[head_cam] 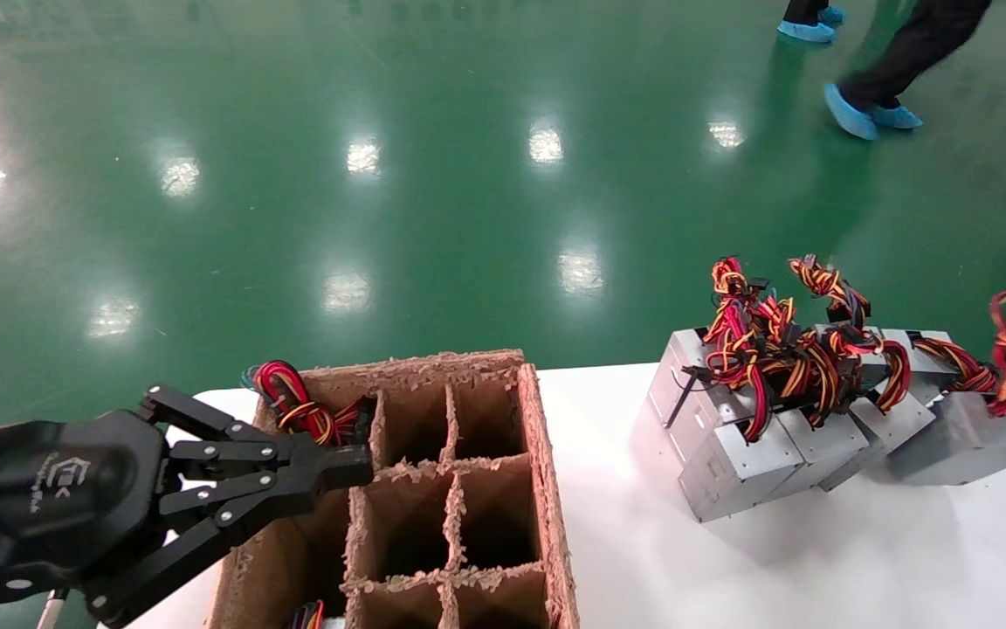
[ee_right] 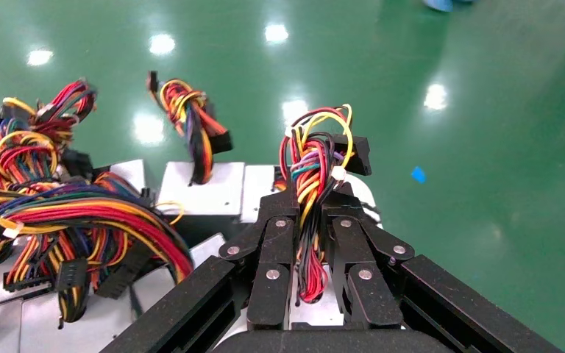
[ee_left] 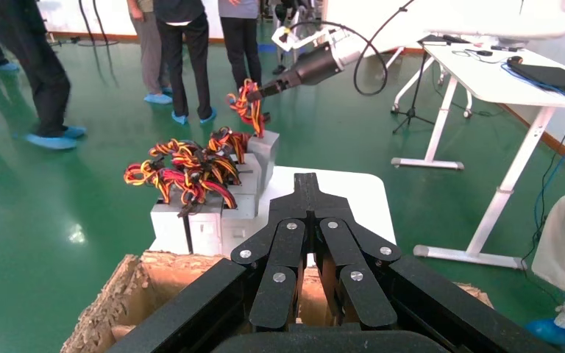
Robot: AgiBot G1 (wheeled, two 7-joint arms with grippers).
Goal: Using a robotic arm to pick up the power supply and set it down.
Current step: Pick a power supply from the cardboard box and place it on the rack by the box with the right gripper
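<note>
The right wrist view shows the right claw (ee_right: pixel 315 213) closed on a wire bundle (ee_right: pixel 315 158) that stands up between its fingers. The head view cuts that claw off at its right edge; the left wrist view shows it far off, held above the surface's far right end, on the white arm (ee_left: pixel 338 48). The bundle belongs to the power supply (head_cam: pixel 970 437) at the right edge of the white surface (head_cam: pixel 817 559), a silver box lying with its long axis roughly along that edge and its wires rising upward. More supplies (head_cam: pixel 756 437) lean together just beside it. The left claw (head_cam: pixel 350 467), fingers closed on nothing, hovers over the divided carton (head_cam: pixel 542 454) at the surface's left end. The floor (head_cam: pixel 381 175) is glossy green; people (ee_left: pixel 184 44) stand beyond.
</note>
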